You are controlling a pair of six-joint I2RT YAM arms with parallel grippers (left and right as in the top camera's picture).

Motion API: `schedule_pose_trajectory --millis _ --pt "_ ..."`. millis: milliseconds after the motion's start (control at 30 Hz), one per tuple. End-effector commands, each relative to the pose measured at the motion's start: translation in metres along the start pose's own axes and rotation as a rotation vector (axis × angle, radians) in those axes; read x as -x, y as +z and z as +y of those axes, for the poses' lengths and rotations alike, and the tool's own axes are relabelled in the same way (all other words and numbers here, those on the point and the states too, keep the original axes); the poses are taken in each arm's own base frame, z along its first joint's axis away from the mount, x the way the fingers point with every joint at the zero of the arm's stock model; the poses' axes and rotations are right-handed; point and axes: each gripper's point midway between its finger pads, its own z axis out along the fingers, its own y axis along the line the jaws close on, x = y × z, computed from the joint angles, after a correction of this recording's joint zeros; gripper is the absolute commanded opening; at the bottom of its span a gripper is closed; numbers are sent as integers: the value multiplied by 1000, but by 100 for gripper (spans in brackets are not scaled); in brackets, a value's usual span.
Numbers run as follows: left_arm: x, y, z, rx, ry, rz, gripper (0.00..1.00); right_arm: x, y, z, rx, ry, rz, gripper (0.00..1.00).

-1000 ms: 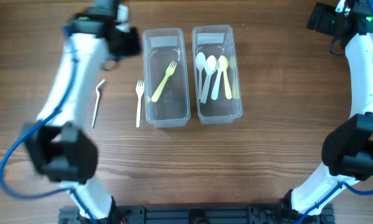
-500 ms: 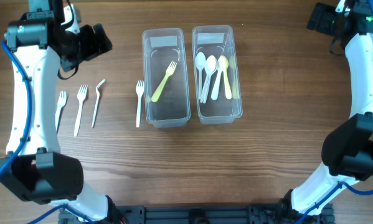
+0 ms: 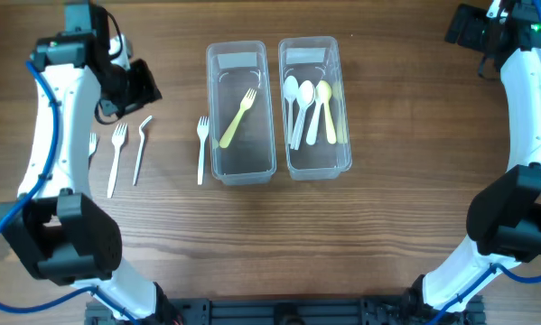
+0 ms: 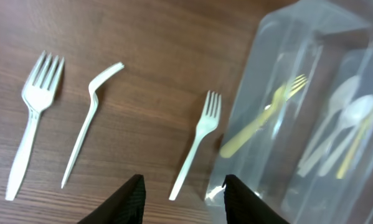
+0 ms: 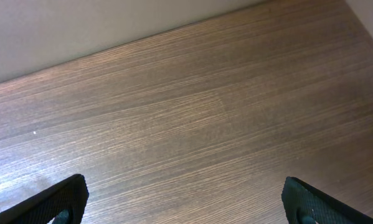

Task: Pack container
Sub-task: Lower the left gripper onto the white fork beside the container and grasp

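Two clear plastic containers stand side by side. The left container [image 3: 241, 113] holds one yellow fork [image 3: 237, 118]. The right container [image 3: 314, 106] holds several white and yellow spoons [image 3: 308, 110]. White forks lie on the table left of them: one [image 3: 201, 149] beside the left container, a bent one [image 3: 142, 148], another [image 3: 116, 157], and one [image 3: 92, 143] partly hidden by my left arm. My left gripper [image 3: 136, 86] is open and empty above the forks; its wrist view shows the forks [image 4: 196, 143] and the left container [image 4: 286, 124]. My right gripper [image 5: 183, 199] is open over bare wood at the far right.
The wooden table [image 3: 387, 235] extends around the containers. The right arm's base [image 3: 514, 226] stands at the front edge, right of the middle, and the left arm's base [image 3: 67, 239] left of the middle.
My left arm has swung from beside the left container out to the left, uncovering the forks. The right arm has not moved.
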Motion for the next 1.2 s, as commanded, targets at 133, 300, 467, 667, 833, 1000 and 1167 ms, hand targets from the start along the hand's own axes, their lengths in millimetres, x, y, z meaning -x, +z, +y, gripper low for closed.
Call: schedule_pose_trajectory --millis 133,300,467,667,833,1000,1167 --pt "-36 60 4 20 34 110 48 6 -6 1 -6 -4 -21 100" --pt "-47 78 -18 0 172 104 47 6 -6 1 -6 -4 -21 100" --pt "-55 86 -26 54 240 104 37 6 -6 1 -6 -4 -21 100" --pt "-60 94 -25 74 246 126 31 6 -6 1 -6 -3 -21 100" --pt "-63 102 -21 82 240 149 29 6 -6 1 -6 -4 -21 100" --pt "-66 111 -21 78 237 173 29 6 -6 1 -6 -3 -21 100" --pt "-69 120 -18 86 233 196 28 6 -6 1 -6 -3 -21 100"
